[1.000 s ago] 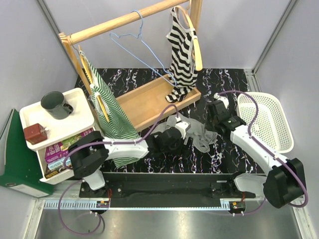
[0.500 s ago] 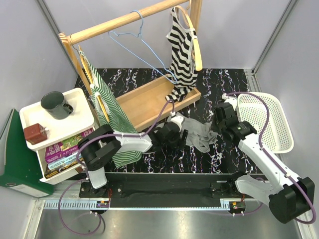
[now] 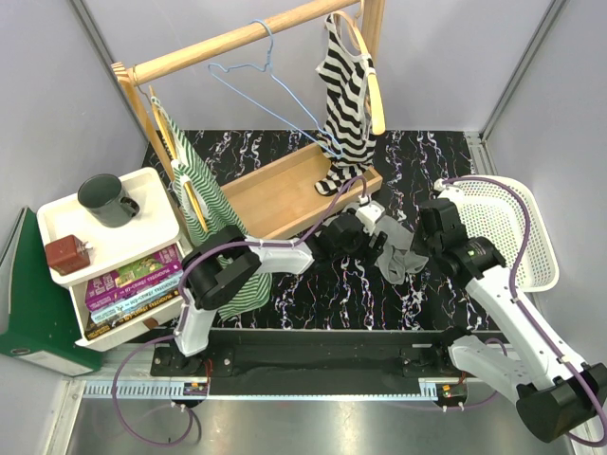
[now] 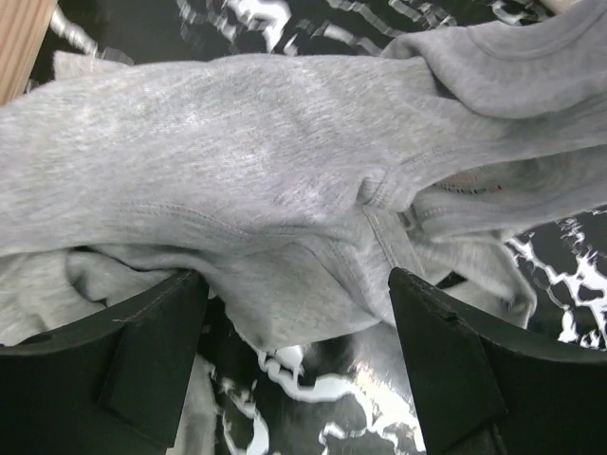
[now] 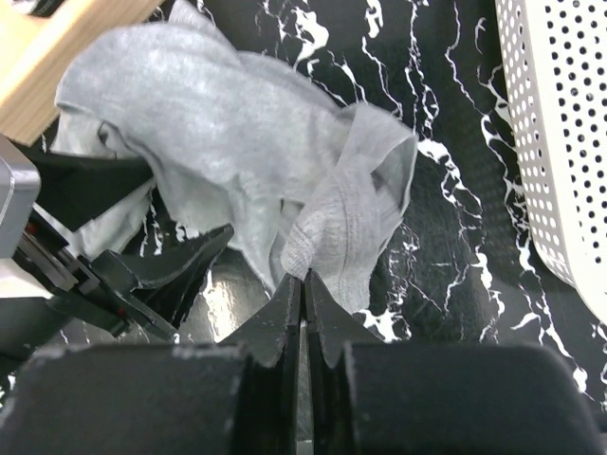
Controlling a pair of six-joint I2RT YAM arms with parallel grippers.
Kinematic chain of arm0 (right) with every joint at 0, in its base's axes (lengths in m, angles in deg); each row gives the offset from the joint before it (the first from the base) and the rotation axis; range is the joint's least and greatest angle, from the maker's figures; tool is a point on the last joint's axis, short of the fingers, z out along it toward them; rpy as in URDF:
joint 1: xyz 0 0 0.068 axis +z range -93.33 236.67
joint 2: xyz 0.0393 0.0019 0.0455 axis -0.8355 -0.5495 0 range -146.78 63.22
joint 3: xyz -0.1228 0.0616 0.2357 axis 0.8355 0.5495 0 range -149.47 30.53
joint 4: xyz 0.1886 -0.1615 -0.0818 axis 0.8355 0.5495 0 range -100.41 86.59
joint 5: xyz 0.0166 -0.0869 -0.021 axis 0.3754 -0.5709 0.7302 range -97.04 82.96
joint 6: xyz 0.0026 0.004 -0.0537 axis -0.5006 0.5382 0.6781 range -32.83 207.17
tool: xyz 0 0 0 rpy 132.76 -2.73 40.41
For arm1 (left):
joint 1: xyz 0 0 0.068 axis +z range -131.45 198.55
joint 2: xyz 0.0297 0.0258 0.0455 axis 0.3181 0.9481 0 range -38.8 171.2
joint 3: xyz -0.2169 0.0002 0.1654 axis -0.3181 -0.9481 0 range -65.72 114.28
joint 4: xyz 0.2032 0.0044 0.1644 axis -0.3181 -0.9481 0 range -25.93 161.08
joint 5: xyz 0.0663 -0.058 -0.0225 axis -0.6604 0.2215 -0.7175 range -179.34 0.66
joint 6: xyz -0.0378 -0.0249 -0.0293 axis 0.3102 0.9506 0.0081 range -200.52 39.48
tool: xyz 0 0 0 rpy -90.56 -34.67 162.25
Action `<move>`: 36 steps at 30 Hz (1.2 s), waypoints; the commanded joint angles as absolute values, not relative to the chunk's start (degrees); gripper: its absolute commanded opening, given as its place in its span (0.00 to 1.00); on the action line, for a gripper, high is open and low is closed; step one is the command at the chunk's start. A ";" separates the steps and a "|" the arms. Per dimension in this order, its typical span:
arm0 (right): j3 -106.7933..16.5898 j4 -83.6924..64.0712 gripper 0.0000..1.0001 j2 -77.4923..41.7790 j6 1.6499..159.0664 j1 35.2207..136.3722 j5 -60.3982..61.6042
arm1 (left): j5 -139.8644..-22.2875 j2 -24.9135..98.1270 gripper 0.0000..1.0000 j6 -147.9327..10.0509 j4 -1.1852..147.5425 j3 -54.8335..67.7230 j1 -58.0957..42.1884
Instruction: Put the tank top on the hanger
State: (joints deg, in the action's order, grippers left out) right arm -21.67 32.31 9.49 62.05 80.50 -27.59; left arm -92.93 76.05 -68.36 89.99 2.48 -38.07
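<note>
Two arms meet at tank top [image 3: 394, 248], crumpled on table [image 3: 313, 299] by rack base [image 3: 275, 194]. L gripper [image 4: 296, 284] fingers apart against cloth; R gripper [image 5: 303, 284] pinched together on hem. Hanger [image 3: 285, 88] on rail [image 3: 218, 43], well apart.

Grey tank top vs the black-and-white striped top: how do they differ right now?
Look: the tank top is plain grey; the striped top is black-and-white striped.
Pose: the tank top lies crumpled on the table; the striped top hangs from a wooden hanger on the rack.
Contact: the left gripper, open, straddles the tank top and the right gripper, shut, is at its hem; neither touches the striped top.
Both are cloth tops.
</note>
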 commanded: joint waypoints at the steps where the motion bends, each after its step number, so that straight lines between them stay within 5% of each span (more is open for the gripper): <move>1: -23.96 34.33 0.07 10.75 61.16 80.22 -29.71 | -92.13 74.86 0.81 -73.22 94.64 4.77 -38.14; 10: -24.75 33.37 0.07 6.80 61.51 80.22 -28.75 | -90.41 65.00 0.79 -64.54 93.40 -7.98 -42.88; 18: -24.75 31.08 0.07 5.66 61.51 80.22 -26.20 | -83.10 69.74 0.77 -56.88 92.17 -2.19 -45.79; 36: -24.14 30.11 0.07 6.80 63.79 80.31 -27.78 | -91.62 80.55 0.68 -55.65 80.05 9.50 -45.00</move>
